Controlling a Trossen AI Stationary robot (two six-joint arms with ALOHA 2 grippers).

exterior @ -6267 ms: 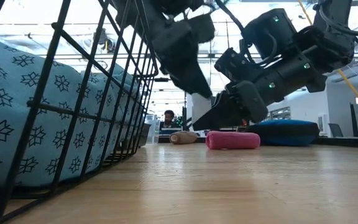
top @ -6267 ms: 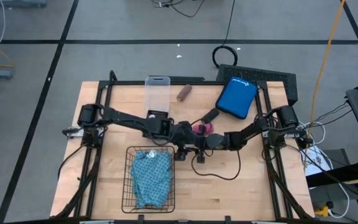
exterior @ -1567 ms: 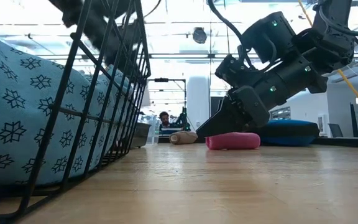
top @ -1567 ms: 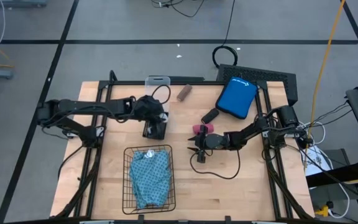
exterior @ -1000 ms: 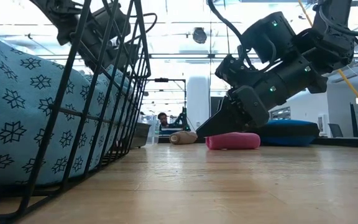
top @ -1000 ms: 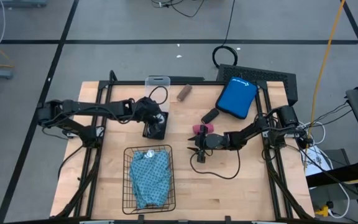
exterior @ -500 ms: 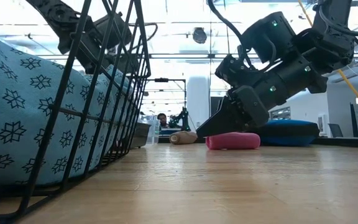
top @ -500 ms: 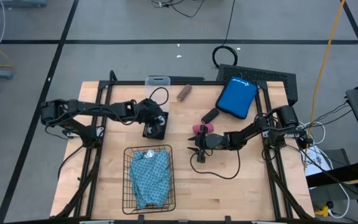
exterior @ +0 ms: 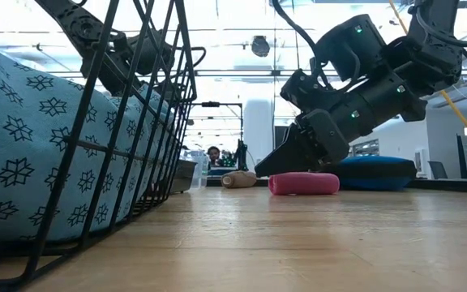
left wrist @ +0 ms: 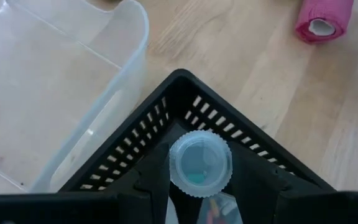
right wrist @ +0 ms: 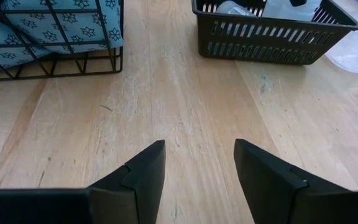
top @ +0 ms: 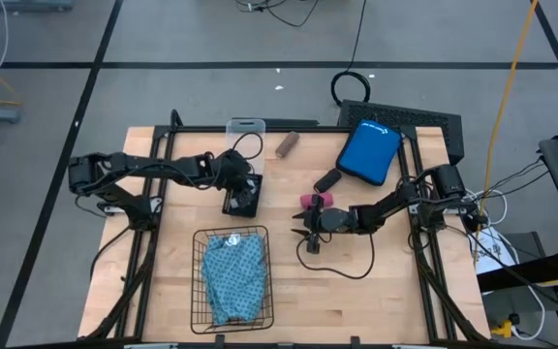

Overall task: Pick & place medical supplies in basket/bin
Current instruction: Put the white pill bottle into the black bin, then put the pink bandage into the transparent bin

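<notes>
Left gripper (left wrist: 199, 186): I have it over the small black slotted plastic tray (left wrist: 185, 90), fingers closed on a small clear vial with a ribbed pale cap (left wrist: 200, 163); from overhead it sits at that tray (top: 241, 199), just beyond the basket.

Right gripper (right wrist: 194, 165): fingers apart and empty, hanging low over bare wood near the table's middle, just beside the pink roll (top: 315, 201).

Vial, handling: I judge it light, rigid and slick, possibly breakable; the ribbed cap gives the better purchase. I would keep the squeeze gentle and the vial upright.

Rectangular black wire-mesh basket (top: 200, 281): at the near edge of the table, already holding the folded teal patterned cloth (top: 236, 276). A small pale thing lies on the cloth; I cannot tell what it is.

Cloth as landing: soft, so I expect a vial set on it to settle rather than bounce, though it may roll.

Pink roll, handling: looks soft and springy, hollow-cored (left wrist: 325, 18); I would pinch across its middle.

Short brown cylindrical roll (top: 287, 145): at the far edge, well apart from both grippers.

Clear plastic box (left wrist: 55, 81): just beside the tray, not a target.
</notes>
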